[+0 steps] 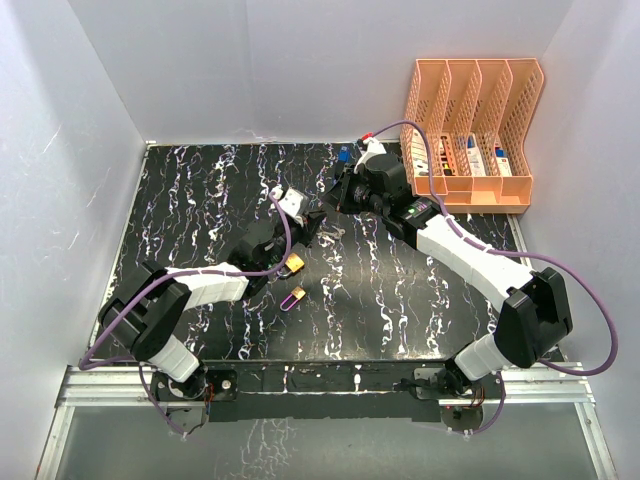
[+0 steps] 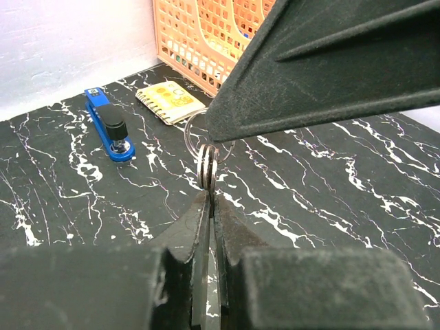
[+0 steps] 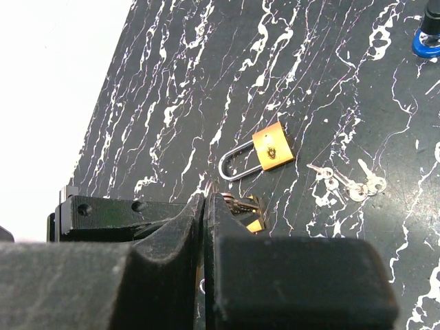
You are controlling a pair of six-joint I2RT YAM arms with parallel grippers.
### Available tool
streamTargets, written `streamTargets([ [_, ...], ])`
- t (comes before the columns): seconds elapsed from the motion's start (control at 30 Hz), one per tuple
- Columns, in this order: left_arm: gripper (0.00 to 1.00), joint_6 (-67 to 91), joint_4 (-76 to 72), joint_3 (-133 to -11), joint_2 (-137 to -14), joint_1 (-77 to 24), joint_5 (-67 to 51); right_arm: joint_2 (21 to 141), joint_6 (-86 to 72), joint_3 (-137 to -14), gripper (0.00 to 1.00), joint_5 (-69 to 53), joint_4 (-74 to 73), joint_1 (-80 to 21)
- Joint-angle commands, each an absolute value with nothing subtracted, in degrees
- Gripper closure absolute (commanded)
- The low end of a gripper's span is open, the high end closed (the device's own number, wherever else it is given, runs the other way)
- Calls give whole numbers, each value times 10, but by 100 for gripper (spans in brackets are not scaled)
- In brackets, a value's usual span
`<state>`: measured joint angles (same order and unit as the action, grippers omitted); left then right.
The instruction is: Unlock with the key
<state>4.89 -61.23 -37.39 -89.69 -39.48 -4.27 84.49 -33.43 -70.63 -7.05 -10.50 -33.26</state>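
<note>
Mostly my own fingers block things: my left gripper (image 2: 208,198) is pinched tight on a bunch of keys (image 2: 207,167), their blades hidden between the pads. My right gripper (image 3: 205,201) is pressed almost together; whether it nips the ring I cannot tell. The right wrist view shows the brass padlock (image 3: 272,150) plainly, lying on the table (image 3: 206,69) near loose keys (image 3: 347,184)

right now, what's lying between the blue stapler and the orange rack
A small yellow notepad lies flat between the blue stapler and the orange rack. The left wrist view shows it.
</note>
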Motion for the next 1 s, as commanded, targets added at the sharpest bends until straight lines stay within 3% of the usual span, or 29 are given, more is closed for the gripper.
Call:
streamTargets([
  [0.0,100,42,-631,-388,-891,-397,-32,832,-344,-708,100,-59,-84,-330],
  [0.27,100,43,-594,-377,-869,-397,-23,838,-339,-711,100,-33,-99,-330],
  [0.37,93,43,-579,-375,-862,-397,-23,838,-339,-709,100,-33,-99,-330],
  [0.6,91,40,-574,-374,-859,-397,-22,838,-337,-708,100,-34,-99,-330],
  [0.77,100,42,-584,-371,-860,-397,-21,838,-336,-707,100,-35,-99,-331],
  [0.9,100,43,-586,-371,-859,-397,-24,838,-335,-706,100,-33,-99,-330],
  [0.97,88,47,-583,-373,-858,-397,-33,838,-335,-706,100,-33,-99,-330],
])
